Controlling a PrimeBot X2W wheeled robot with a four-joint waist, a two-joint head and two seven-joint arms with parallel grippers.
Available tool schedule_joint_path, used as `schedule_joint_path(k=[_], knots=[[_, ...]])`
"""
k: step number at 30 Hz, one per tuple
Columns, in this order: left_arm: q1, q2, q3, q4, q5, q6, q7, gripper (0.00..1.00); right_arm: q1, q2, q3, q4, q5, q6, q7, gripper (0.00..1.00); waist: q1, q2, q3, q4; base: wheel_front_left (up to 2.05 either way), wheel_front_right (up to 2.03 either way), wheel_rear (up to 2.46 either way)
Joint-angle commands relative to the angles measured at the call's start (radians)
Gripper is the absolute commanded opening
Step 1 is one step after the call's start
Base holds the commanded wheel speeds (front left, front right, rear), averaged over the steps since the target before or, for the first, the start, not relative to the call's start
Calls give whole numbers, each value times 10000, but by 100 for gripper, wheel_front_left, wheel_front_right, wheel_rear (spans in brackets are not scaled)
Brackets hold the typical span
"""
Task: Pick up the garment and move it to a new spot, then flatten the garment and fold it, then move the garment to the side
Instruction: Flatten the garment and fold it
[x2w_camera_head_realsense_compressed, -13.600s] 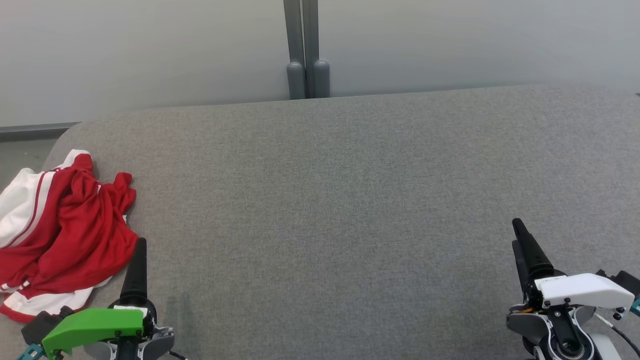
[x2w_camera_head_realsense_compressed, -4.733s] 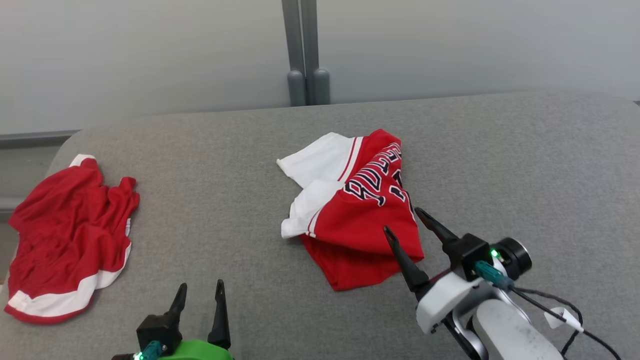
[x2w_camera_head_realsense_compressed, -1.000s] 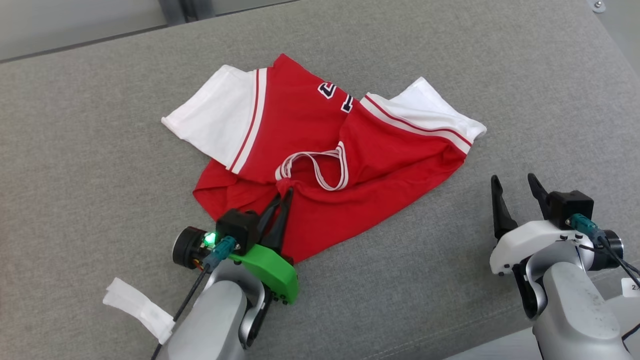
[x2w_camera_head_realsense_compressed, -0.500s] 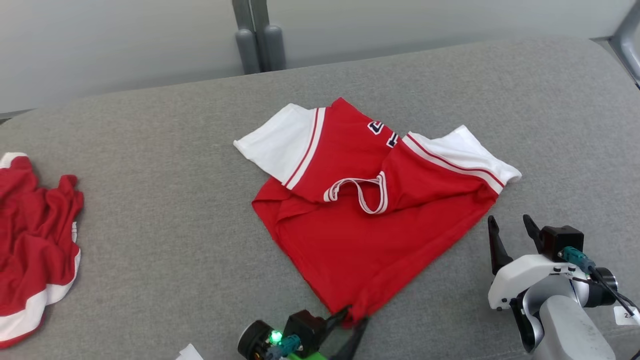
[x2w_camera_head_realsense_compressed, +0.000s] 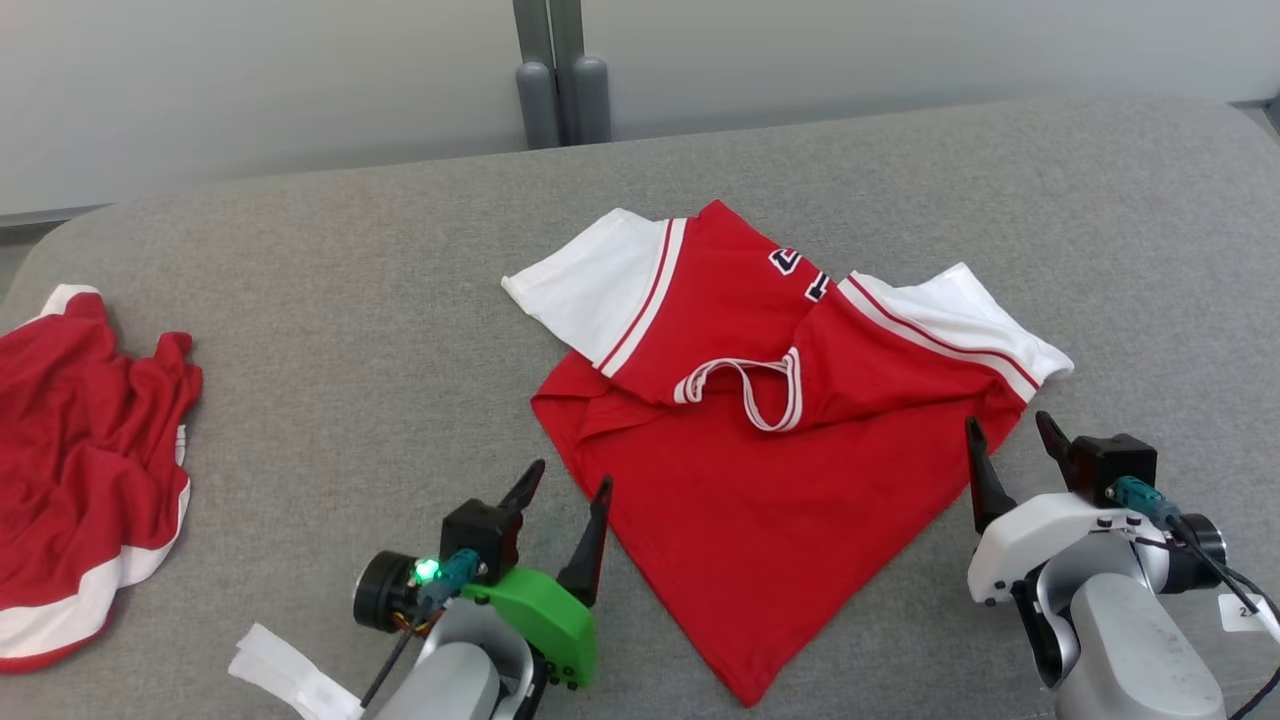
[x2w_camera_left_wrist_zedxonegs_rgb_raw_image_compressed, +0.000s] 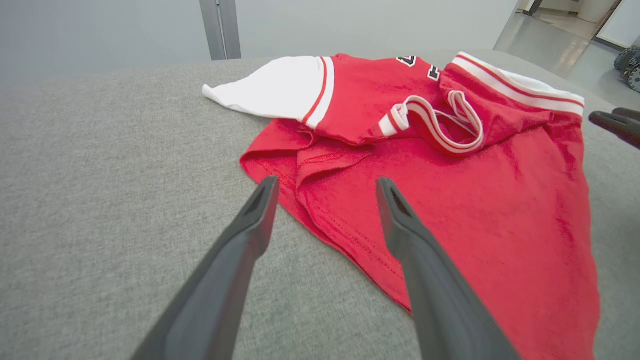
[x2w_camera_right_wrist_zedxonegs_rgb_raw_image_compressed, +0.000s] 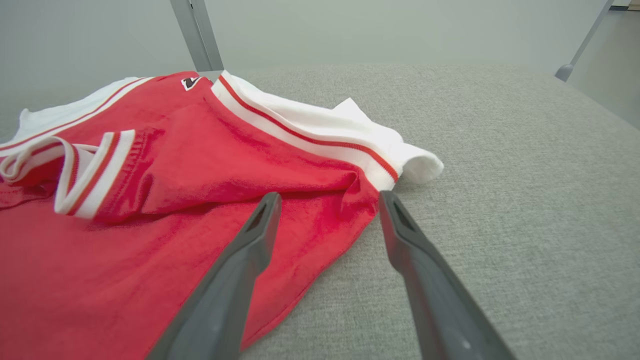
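**Both grippers open at the jersey's edges, nothing held**

- left gripper (x2w_camera_head_realsense_compressed: 572, 474): 2 dark fingers spread wide, nothing between them. It sits low and left of centre in the head view, with a green cover (x2w_camera_head_realsense_compressed: 535, 615) on its body and a small green light (x2w_camera_head_realsense_compressed: 428, 570) lit beside it. The finger nearer the cloth is right at the left hem of the garment (x2w_camera_head_realsense_compressed: 760, 500). The other finger stands over the bare grey cushion (x2w_camera_head_realsense_compressed: 350, 330). From the left wrist camera the 2 tips straddle that hem. Cannot tell whether either one touches cloth.

- right gripper (x2w_camera_head_realsense_compressed: 1005, 422): fingers likewise parted, gripping nothing. The tips are at the garment's right edge, just below the right white sleeve (x2w_camera_head_realsense_compressed: 975, 315). From the right wrist camera, 1 tip is over red cloth and the other over cushion.

- garment: a red jersey with white sleeves and red stripes, lying mid-cushion between the 2 grippers. It is spread out but not flat, with the top portion folded over. The striped neckband (x2w_camera_head_realsense_compressed: 750, 385) is looped on top near the centre. Dark lettering (x2w_camera_head_realsense_compressed: 800, 272) partly shows near the far edge. The near part tapers to a point toward the robot. The left white sleeve (x2w_camera_head_realsense_compressed: 590, 285) sticks out at the far left.

- farther out: a 2nd red-and-white garment (x2w_camera_head_realsense_compressed: 90, 450) lies crumpled at the cushion's left edge, well apart. There is a white tag (x2w_camera_head_realsense_compressed: 290, 680) on the left arm's cable. A grey post (x2w_camera_head_realsense_compressed: 560, 70) stands against the pale wall behind.
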Motion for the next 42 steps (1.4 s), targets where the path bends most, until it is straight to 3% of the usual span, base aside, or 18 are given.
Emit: schedule_joint_path(k=[1,6,11,17,18,19,20,25,29,35,39,40,41,42], knots=[[-331,28,141,233,187,56,1,100,-195,-83,33,-19,-61,-7,-29,100,0,0,444,-405,0,0,0],[-987,38,432,1113,472,156,0,100,-474,-162,87,-67,-71,-7,-29,100,0,0,970,-800,0,0,0],[-1309,15,606,2095,192,590,-2,100,-659,-160,127,-135,-16,-7,-29,100,0,0,1344,-1080,0,0,0],[-1413,-7,11,2364,-703,194,43,98,-737,-164,94,-99,82,-7,-29,100,0,0,1547,-1103,0,0,0],[-1442,-12,-96,2384,-749,149,43,74,-741,-158,81,-109,77,-7,-29,100,0,0,1569,-1092,0,0,0],[-1499,-13,-230,2367,-863,71,44,5,-742,-146,65,-119,65,-7,-29,100,0,0,1594,-1074,0,0,0],[-1559,-15,-297,2345,-920,78,44,0,-739,-137,61,-133,44,-7,-29,100,0,0,1612,-1053,0,0,0],[-2047,59,-113,2545,-424,755,32,0,-760,-108,-22,-324,20,-7,-29,100,0,0,1655,-982,0,0,0],[-2521,679,338,2441,72,1035,6,0,-685,-44,-67,-615,1,-7,-29,100,0,0,1656,-1051,0,0,0],[-3347,1835,856,2393,713,1077,4,0,-658,57,-63,-958,1,-7,-30,100,0,0,1702,-1329,0,0,0],[-3762,2274,1053,2576,923,1031,2,3,-599,109,6,-1286,-2,-7,-30,100,0,0,1738,-1517,0,0,0],[-3821,2361,1147,2638,936,1068,4,56,-564,123,32,-1343,-7,-7,-30,100,0,0,1743,-1549,0,0,0],[-3841,2400,1223,2627,984,1135,4,100,-540,133,48,-1443,22,-7,-30,100,0,0,1741,-1570,0,0,0],[-3805,2376,1352,2563,976,1224,4,100,-509,143,87,-1581,16,-7,-30,100,0,0,1721,-1579,0,0,0]])
